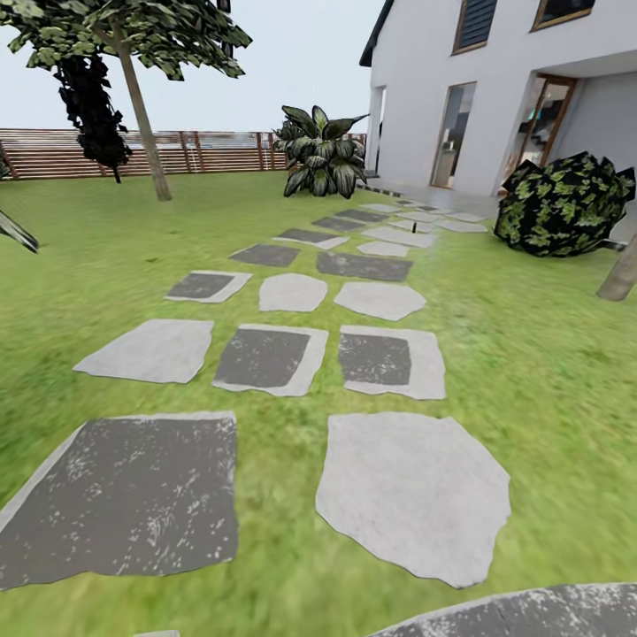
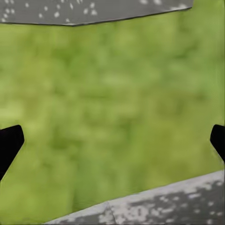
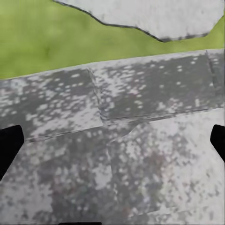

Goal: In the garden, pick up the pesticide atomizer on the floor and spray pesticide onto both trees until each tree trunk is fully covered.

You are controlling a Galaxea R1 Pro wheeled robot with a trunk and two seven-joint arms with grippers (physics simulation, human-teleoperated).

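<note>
Two tools hung spread wide and empty over the ground at the robot's base. The left tool [image 2: 112,138], its dark fingertips [image 2: 9,143] far apart, looked down on a strip of grass [image 2: 112,93] between two slabs; the right tool [image 3: 112,140], equally released with nothing between its jaws, looked down on a speckled grey paving slab [image 3: 117,140].

Ahead, a path of stone slabs [image 1: 411,495] ran across the lawn [image 1: 548,372] toward a white house [image 1: 495,80], with a dark round shrub [image 1: 566,205] to its right and a broad-leaved plant [image 1: 323,150] near the doorway.

A small dark upright object, likely the pesticide atomizer, stood far ahead of both tools on the slab path.

Far off to the left, before the slatted wooden fence [image 1: 212,150], stood a tree [image 1: 141,106] with a leaning, bare trunk; another trunk [image 1: 619,276] cut in at the right edge. My judgement: the robot needed to drive ahead along the path to the small dark object before any reach.
</note>
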